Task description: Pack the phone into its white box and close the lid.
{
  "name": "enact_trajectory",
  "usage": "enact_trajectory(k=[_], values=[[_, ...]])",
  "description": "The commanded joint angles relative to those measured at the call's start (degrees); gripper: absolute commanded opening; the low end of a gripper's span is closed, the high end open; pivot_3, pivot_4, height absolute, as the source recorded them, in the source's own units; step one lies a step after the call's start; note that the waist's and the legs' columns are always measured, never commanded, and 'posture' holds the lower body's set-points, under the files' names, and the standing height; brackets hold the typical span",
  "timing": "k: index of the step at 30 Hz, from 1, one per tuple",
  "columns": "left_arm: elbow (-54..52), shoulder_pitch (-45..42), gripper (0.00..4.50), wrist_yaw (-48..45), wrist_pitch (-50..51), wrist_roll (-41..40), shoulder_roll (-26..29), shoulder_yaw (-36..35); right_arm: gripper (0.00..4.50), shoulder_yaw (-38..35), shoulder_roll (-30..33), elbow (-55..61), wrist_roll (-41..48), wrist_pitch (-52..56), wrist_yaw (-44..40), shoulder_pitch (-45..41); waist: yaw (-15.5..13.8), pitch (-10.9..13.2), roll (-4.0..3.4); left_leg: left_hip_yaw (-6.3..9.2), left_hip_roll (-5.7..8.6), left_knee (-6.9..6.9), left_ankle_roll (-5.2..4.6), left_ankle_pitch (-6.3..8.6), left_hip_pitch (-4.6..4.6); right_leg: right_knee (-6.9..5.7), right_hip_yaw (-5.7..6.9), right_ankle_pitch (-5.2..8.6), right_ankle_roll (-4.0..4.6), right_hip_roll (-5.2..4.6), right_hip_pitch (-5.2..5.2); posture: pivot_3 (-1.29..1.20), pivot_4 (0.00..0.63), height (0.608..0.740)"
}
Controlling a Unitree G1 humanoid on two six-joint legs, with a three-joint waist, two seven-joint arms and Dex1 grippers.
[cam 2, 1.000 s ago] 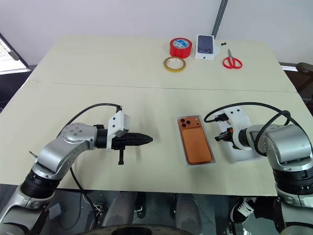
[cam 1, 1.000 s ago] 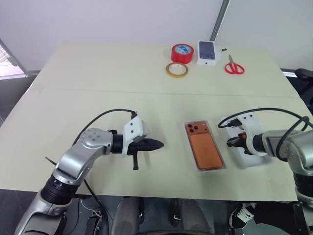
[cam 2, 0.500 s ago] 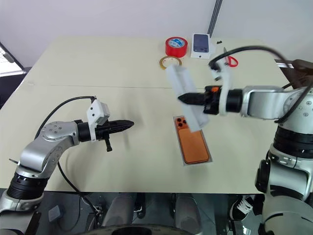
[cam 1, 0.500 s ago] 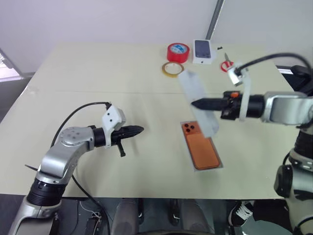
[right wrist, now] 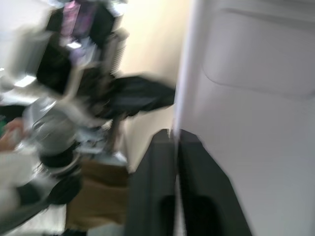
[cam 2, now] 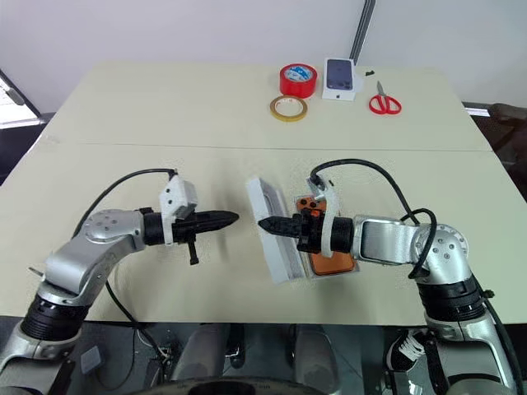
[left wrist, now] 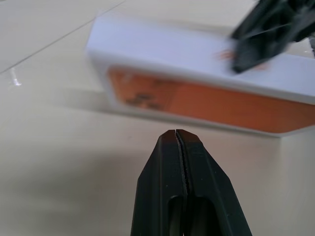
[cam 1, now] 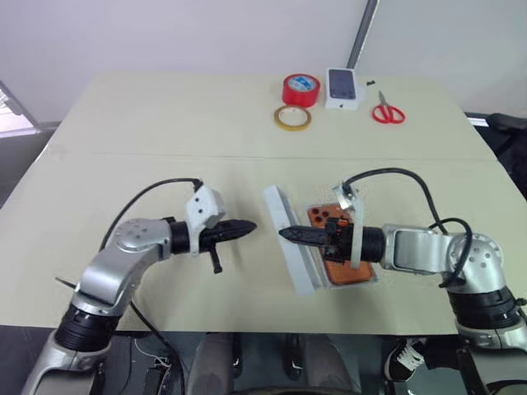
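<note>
The orange phone (cam 1: 339,265) lies face down in the shallow white box (cam 1: 372,279) near the table's front edge, its middle hidden behind my right gripper. The lid (cam 1: 300,268) is tilted up on its long edge just left of the box. Its orange-printed outer face (left wrist: 206,101) looks toward my left gripper. My right gripper (cam 1: 282,234) points left and is shut on the lid's thin wall (right wrist: 176,113). My left gripper (cam 1: 252,224) is shut on nothing and points at the lid from a short way off on the left.
At the table's far edge stand a red tape roll (cam 1: 300,88), a yellow tape ring (cam 1: 294,117), a small white box printed with a dark phone (cam 1: 346,86) and red-handled scissors (cam 1: 387,111). A seam crosses the table behind the arms.
My right gripper picked the lid up from the right of the phone, swung it over the phone and brought it down on edge on the phone's left. The left gripper stays shut.
</note>
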State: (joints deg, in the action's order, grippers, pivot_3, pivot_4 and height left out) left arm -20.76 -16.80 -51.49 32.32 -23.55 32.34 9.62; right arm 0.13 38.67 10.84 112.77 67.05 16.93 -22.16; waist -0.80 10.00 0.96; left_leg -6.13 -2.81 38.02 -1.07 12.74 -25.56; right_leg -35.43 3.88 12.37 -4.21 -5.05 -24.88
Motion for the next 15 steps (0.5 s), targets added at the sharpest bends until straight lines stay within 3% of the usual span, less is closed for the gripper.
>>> enact_trajectory(k=[1,6,10,14,15], values=[[-1.06,-2.83,0.00,1.34,0.44,1.51,-2.24,3.86,1.96,-3.82,1.04,-2.58,0.23,0.85,2.72,-2.09,0.04,0.00,0.00,-0.01,0.00,0.00,-0.02,0.01,0.01,0.02,-0.01,0.00,0.00,0.00,0.02,0.00,0.150,0.740],[3.97,-7.79,0.00,4.72,1.71,4.64,-8.15,8.65,4.45,-4.21,10.46,-2.70,0.23,4.05,0.79,-9.11,0.04,0.05,-0.11,-0.02,0.02,0.00,-0.06,0.03,-0.02,0.04,-0.02,-0.01,0.01,0.00,-0.01,0.00,0.150,0.740],[6.47,-10.11,0.00,6.04,2.33,5.44,-11.79,10.25,4.45,-3.10,18.48,-1.35,-4.70,6.08,-2.91,-12.64,0.05,0.04,-0.09,-0.02,0.01,-0.02,-0.12,0.07,-0.07,0.09,-0.02,-0.01,0.00,0.02,-0.07,0.00,0.150,0.740],[7.67,-11.12,0.00,6.96,2.32,6.84,-16.15,14.04,4.45,-1.55,23.08,0.41,-24.62,4.76,-13.71,-13.43,0.05,0.03,-0.09,-0.01,0.01,-0.01,-0.13,0.07,-0.05,0.13,-0.01,-0.01,0.01,0.04,-0.02,0.00,0.150,0.740],[8.17,-11.40,0.00,7.69,2.60,7.22,-17.18,14.41,4.23,-0.38,24.19,2.07,-29.41,3.59,-17.08,-13.08,0.06,0.03,-0.10,-0.02,0.02,-0.01,-0.13,0.07,-0.05,0.14,-0.02,-0.01,0.01,0.02,-0.02,0.00,0.150,0.740]])
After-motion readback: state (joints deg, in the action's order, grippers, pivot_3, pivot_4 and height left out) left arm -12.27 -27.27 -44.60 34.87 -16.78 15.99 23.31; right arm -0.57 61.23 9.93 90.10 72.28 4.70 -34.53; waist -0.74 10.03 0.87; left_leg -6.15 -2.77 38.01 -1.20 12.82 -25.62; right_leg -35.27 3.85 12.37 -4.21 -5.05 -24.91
